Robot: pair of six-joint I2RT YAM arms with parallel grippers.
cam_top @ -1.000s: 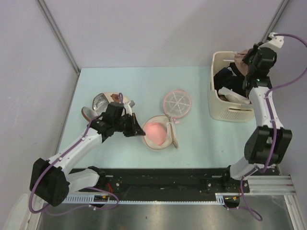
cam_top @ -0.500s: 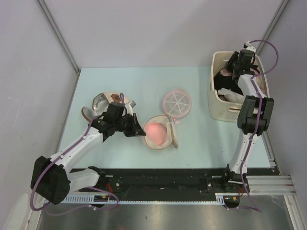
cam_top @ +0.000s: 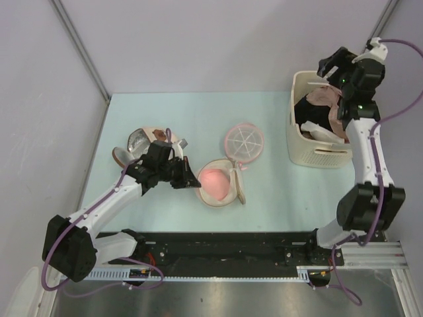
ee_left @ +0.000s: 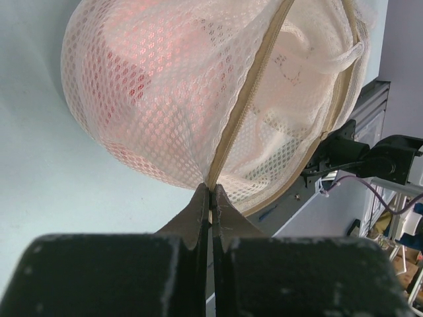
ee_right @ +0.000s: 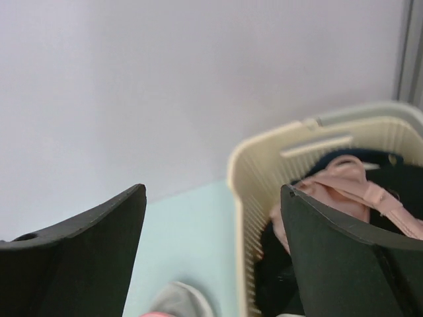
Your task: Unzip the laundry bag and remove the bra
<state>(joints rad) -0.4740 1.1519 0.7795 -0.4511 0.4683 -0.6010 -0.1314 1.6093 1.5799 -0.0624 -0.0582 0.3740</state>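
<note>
The laundry bag (cam_top: pixel 217 181) lies open at mid-table, pale mesh with a pink glow inside. My left gripper (cam_top: pixel 190 177) is shut on its left edge. In the left wrist view the fingertips (ee_left: pixel 210 198) pinch the tan zipper seam of the mesh laundry bag (ee_left: pixel 165 86). The bra (cam_top: pixel 322 94), pale pink, lies on top of dark clothes in the cream basket (cam_top: pixel 317 155). My right gripper (cam_top: pixel 334 65) hovers open above the basket's far rim, holding nothing. The right wrist view has the right gripper (ee_right: pixel 211 198) spread wide, with the bra (ee_right: pixel 340 185) beside the right finger.
A flat pink disc with white spokes (cam_top: pixel 244 140) lies just behind the bag. A beige dome with a brown patch and silver lining (cam_top: pixel 141 140) sits at the left, behind my left arm. The basket rim (ee_right: pixel 264 155) stands at the table's back right corner.
My right gripper dipped into the basket, opened, let the bra go there and rose above the rim. The left gripper has stayed shut on the bag's seam.
</note>
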